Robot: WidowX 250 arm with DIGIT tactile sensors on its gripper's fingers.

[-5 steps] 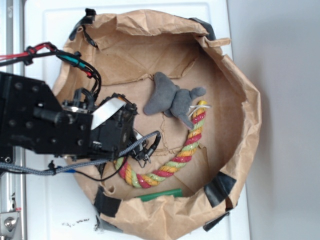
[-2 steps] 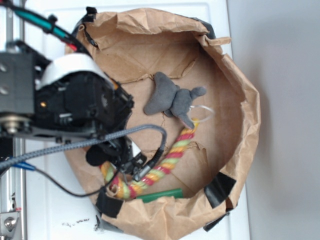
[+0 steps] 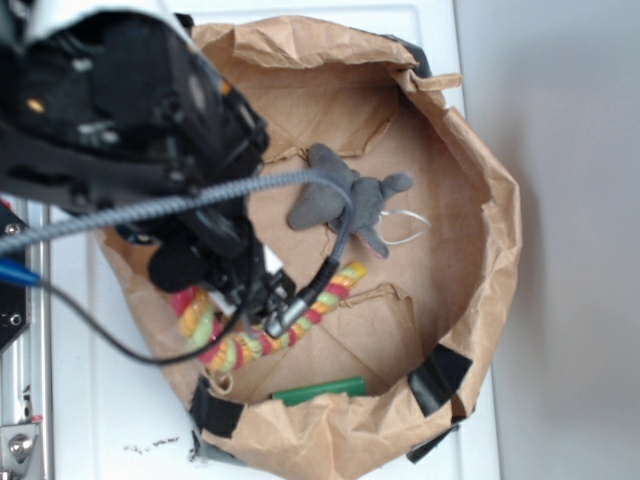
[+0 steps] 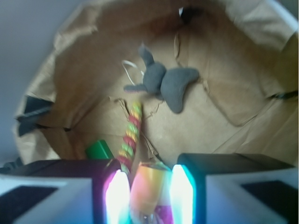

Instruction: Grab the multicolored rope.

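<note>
The multicolored rope (image 3: 250,343), twisted red, yellow and green, lies across the floor of the brown paper bag (image 3: 490,200). One end is raised at the bag's left side. In the wrist view my gripper (image 4: 149,193) is shut on that rope end (image 4: 148,184), which fills the gap between the two glowing fingers. The rest of the rope (image 4: 131,128) trails away toward the grey plush elephant (image 4: 166,81). In the exterior view the black arm (image 3: 150,120) hides the fingers themselves.
The grey plush elephant (image 3: 345,200) lies at the bag's middle with a thin white loop beside it. A short green stick (image 3: 320,390) rests against the near wall. Crumpled paper walls with black tape patches (image 3: 435,375) surround everything.
The arm has risen toward the camera and shifted up-left. The rope went with it: its far end slid away from the elephant and its near end lifted.
</note>
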